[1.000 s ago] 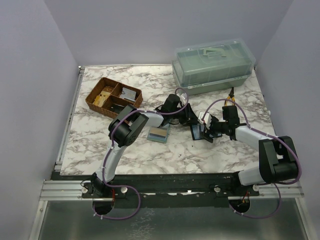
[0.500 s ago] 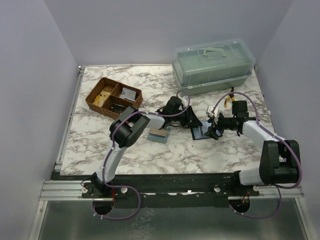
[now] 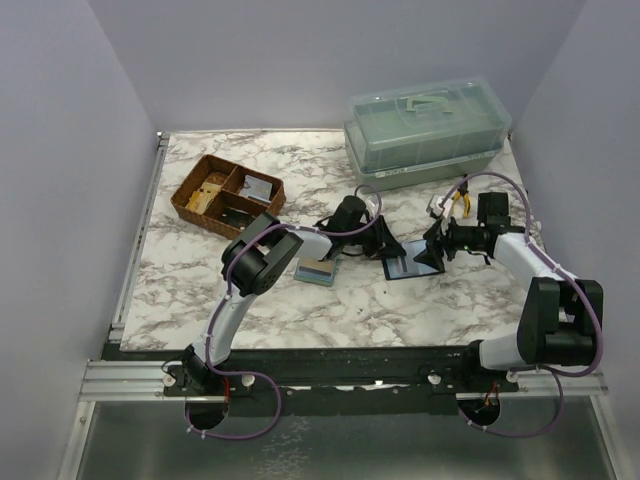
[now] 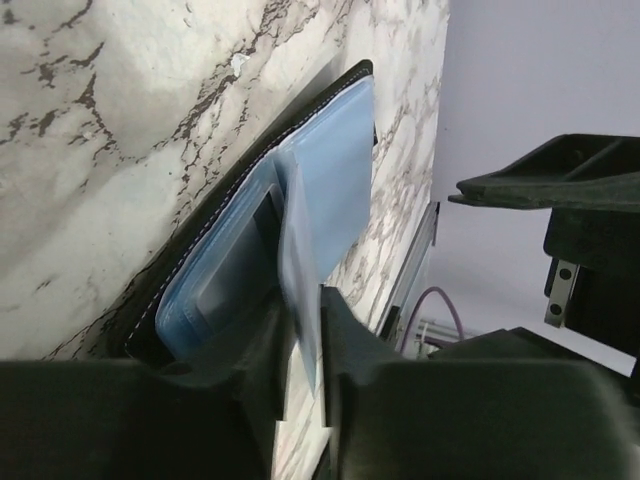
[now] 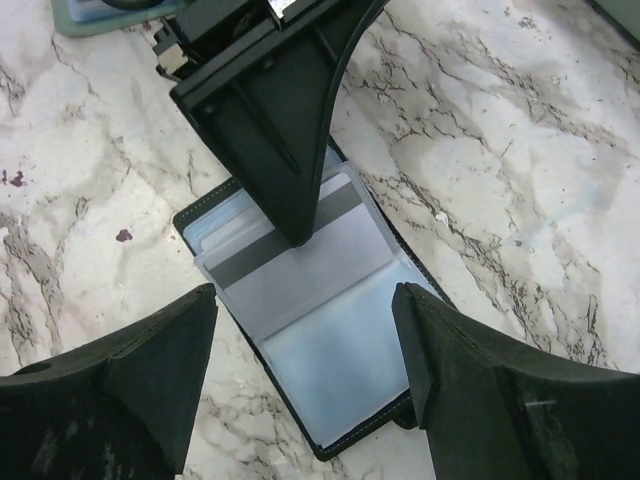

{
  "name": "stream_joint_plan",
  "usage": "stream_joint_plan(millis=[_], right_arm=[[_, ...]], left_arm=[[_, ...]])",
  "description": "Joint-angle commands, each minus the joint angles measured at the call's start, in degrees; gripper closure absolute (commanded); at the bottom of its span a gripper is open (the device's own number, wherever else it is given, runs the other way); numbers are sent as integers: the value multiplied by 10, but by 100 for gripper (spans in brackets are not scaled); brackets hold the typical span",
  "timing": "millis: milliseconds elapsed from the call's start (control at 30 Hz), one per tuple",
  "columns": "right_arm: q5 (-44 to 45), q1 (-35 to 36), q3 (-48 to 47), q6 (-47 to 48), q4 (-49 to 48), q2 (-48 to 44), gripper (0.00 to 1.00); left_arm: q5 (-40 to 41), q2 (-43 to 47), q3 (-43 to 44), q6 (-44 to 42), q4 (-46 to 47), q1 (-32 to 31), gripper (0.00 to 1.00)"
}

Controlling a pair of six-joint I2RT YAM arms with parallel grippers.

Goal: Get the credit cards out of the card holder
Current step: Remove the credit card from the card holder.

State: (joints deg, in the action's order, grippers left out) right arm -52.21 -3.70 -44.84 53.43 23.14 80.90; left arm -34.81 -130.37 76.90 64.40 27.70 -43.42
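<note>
If read from the far left, no hazard at the wicker tray (image 3: 226, 195): well apart from the work, contents too small to name. Next along, beside the left arm's elbow, a small flat stack (image 3: 316, 270) on the table (image 3: 300, 315), pale blue below and darker on top. Probably credit cards already out, though too small to confirm or count.

Then the left hand (image 4: 303, 318), clenched on a pale blue sheet (image 4: 298, 230) standing up from the card holder (image 5: 340, 370). Cannot tell whether card or plastic pocket leaf: blurred and edge-on in the left wrist view, masked by a black finger in the right wrist view. Hence the main risk: if only a leaf, danger of lifting or dragging the whole holder under a pull, or of tearing the pocket, with nothing freed.

Holder itself lying open on the table between the two hands, with a grey-striped card (image 5: 245, 262) partly pocketed in the half under that black finger. Any cards beneath hidden, number unknown.

Further right, the right hand (image 5: 305, 300): released, spread wide, poised above the open holder with nothing between its fingers. Could strike the left finger on descent, or pinch leaf and card together.

Far right, a plastic box (image 3: 425, 130) and a yellow-handled tool (image 3: 460, 195) close by the right arm, open to a nudge; tool too small to identify.
</note>
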Motion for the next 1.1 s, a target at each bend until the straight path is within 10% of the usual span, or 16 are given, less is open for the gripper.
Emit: stream_joint_plan(millis=[0,67,600,1067], right_arm=[[-34,-4,-17,-67,8,-3,22],[-41,-7,-27,-101,9,-4,22],[-274,-14,28,-570,-130,-39,46],[-200,-15,43,-573,-143,-30,60]], left_arm=[[21,-10,-3,11,9,-6,87],[21,-8,-3,7,11,-6,100],[49,178,-247,-111,341,-6,100],[35,213,-280,-123,424,-6,100]])
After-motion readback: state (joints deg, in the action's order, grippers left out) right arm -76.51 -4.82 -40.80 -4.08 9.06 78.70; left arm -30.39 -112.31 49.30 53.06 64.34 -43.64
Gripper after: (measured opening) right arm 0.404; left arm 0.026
